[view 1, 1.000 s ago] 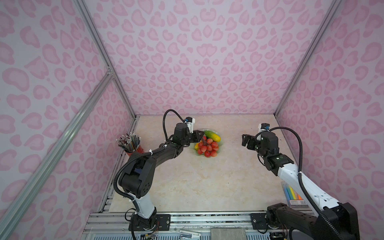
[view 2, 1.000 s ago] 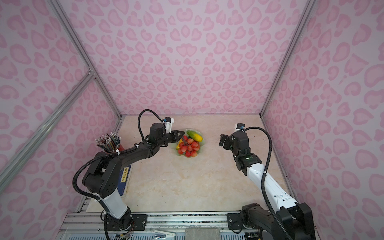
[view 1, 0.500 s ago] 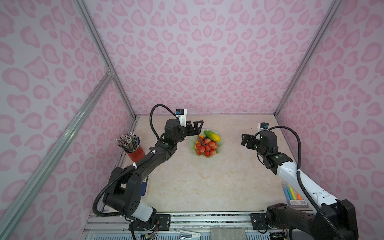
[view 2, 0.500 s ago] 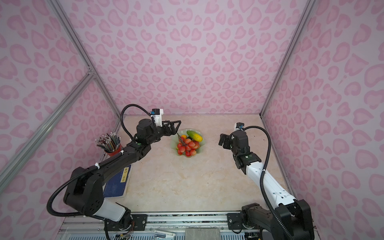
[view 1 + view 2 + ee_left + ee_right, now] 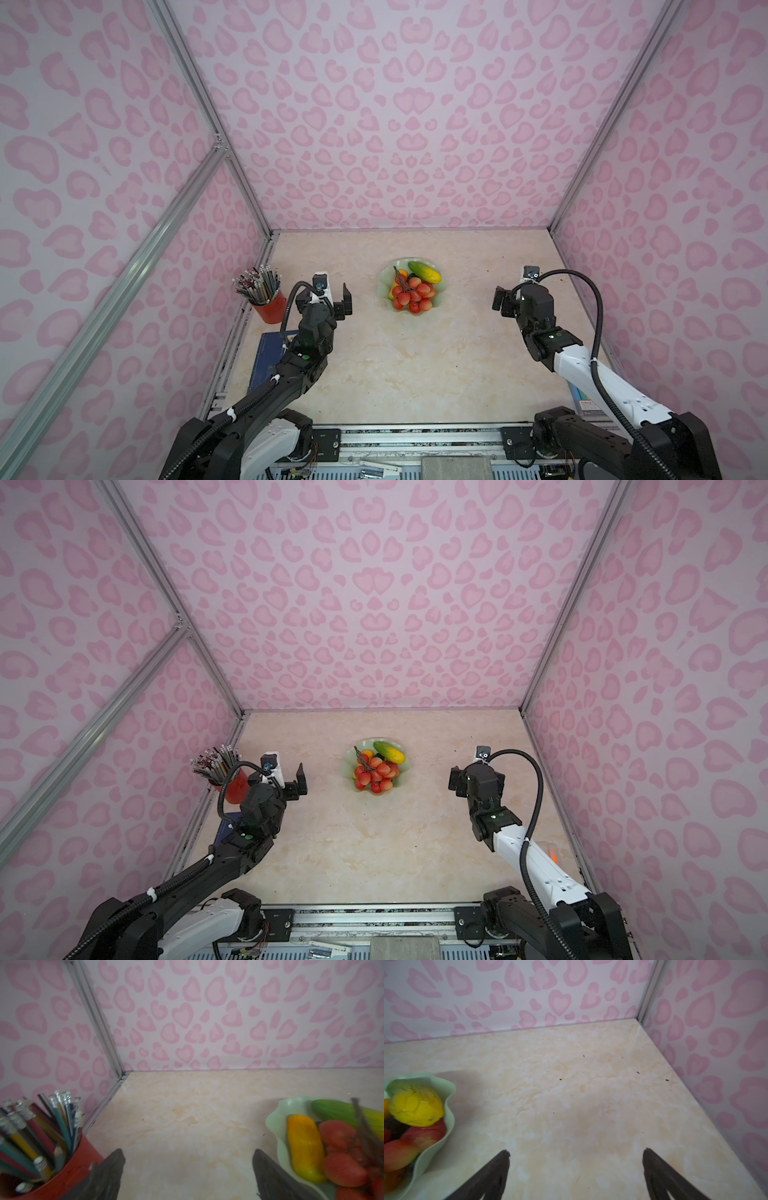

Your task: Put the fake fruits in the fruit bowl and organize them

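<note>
1. Far left of the bench there's a red cup of pencils, with a blue book lying just in front of it and partly under the left arm. Neither belongs to the job.
2. The left gripper hangs between the cup and the bowl, touching neither. Its jaws are spread wide and there's nothing between them, just bare bench in the wrist view.
3. The fruit bowl sits mid-bench toward the back wall, and it's loaded. The red berry bunch is heaped on top with its brown stem sticking up. The green-yellow oblong lies along the far rim, the yellow-orange gourd is tucked against the left rim, and a small orange peeks out behind the berries. There's also a dark patch under the pile, probably the avocado. I can't pick out the strawberry among all that red.
4. The right gripper sits well apart from the bowl on its right, also wide open and holding nothing.
5. A flat pack peeks out from behind the right arm at the bench edge.
6. My read: no loose fruit shows anywhere on the bench, so the placing looks basically done. At most a bit of tidying of the pile is left.
</note>
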`<action>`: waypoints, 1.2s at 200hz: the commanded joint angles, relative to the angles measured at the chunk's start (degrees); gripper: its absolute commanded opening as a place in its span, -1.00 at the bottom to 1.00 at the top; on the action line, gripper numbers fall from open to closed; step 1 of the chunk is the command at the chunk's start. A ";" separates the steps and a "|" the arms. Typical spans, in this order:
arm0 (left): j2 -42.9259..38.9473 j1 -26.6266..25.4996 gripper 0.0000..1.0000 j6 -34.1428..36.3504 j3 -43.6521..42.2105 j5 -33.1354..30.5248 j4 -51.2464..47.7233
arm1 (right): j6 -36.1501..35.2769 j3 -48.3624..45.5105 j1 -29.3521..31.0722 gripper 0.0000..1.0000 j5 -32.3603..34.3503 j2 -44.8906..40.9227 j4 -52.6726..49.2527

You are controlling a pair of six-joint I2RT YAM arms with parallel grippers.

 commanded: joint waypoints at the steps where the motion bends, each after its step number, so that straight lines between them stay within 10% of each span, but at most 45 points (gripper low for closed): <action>1: 0.17 2.97 0.94 1.37 -4.27 -0.90 8.81 | -4.66 -3.41 -0.45 0.98 9.22 -0.52 11.08; 106: 18.85 17.69 0.93 -4.63 -7.39 7.80 30.09 | -12.48 -11.56 -6.63 1.00 2.06 27.46 54.47; 240: 25.42 20.20 0.94 -5.19 -1.64 12.48 25.36 | -8.50 -10.00 -10.41 1.00 -2.46 27.18 47.60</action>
